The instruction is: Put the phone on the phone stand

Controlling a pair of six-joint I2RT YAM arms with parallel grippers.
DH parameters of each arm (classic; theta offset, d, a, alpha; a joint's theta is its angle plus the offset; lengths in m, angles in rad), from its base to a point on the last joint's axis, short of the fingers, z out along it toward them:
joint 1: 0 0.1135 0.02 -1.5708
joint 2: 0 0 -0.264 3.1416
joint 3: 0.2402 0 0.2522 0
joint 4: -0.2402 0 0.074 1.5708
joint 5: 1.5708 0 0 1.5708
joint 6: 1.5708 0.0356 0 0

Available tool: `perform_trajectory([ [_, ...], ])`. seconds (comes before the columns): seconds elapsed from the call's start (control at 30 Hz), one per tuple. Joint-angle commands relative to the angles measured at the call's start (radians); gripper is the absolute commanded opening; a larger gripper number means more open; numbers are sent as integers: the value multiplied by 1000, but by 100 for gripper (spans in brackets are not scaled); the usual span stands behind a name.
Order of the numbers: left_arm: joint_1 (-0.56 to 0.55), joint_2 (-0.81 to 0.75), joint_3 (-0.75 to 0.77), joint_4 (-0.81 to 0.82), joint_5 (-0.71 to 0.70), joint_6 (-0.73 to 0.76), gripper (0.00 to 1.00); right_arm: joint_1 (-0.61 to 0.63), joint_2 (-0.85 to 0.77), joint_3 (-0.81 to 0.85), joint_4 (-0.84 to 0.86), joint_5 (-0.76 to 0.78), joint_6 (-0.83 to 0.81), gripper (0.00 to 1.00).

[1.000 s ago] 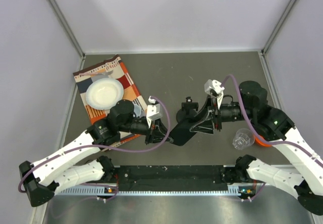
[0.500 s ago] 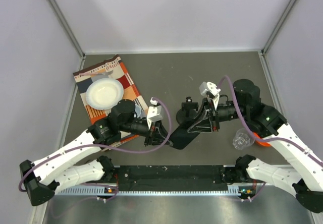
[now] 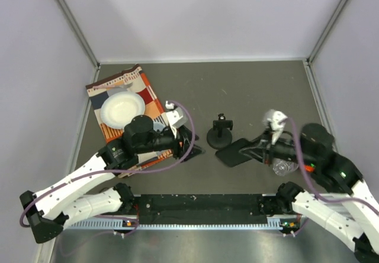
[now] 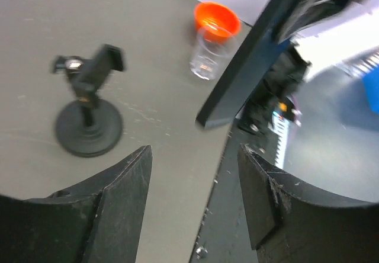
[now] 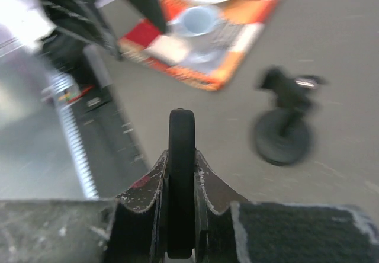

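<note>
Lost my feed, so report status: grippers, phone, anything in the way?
Left gripper open, empty. Right gripper shut on phone, beside phone stand, not mounted. Phone stand between them.

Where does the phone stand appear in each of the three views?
Top external: stand at centre, up-left of the phone.
Left wrist: stand at left, phone to its right.
Right wrist: stand at right, blurred, beyond the phone's edge.
Shared landmark: the phone.

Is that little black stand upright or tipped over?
Upright: the phone stand rests flat on its round base, post pointing up, clamp on top.
</note>
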Motion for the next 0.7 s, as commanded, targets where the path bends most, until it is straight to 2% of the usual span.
perform_trajectory([
  [0.0, 2, -3, 16, 61, -379, -99, 65, -1, -260, -20, -1, 667, 83, 0],
  [0.07, 0, 72, 44, 61, -381, -81, 62, 1, -376, -41, -1, 737, 93, 0],
  [0.23, -1, 249, 105, 98, -416, -127, 61, 2, -456, -3, -33, 829, 97, 0],
  [0.37, -8, 350, 114, 184, -446, -117, 61, 1, -449, 19, -45, 765, 90, 0],
  [0.5, -6, 459, 154, 196, -464, -73, 61, 1, -432, 28, -44, 708, 85, 0],
  [0.67, -6, 523, 173, 299, -370, -58, 58, 1, -375, 34, -50, 581, 59, 0],
])
